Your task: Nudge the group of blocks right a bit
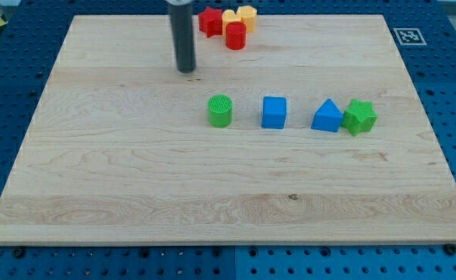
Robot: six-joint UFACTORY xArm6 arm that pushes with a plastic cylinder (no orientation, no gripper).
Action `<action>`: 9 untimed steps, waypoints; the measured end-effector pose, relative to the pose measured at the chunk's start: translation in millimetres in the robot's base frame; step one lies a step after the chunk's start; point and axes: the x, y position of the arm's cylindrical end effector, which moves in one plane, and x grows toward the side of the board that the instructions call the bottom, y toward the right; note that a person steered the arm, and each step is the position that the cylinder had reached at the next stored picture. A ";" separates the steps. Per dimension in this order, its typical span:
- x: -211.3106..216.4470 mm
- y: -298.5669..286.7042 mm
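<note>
A tight group of blocks sits at the view's top edge: a red star, a yellow block, a yellow hexagon and a red cylinder in front of them. My tip rests on the board to the left of and a little below this group, apart from it. A row lies across the middle: a green cylinder, a blue cube, a blue triangle and a green star, the last two touching.
The wooden board lies on a blue pegboard table. A black-and-white marker tag sits beyond the board's top right corner.
</note>
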 end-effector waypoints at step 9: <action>-107.1 108.6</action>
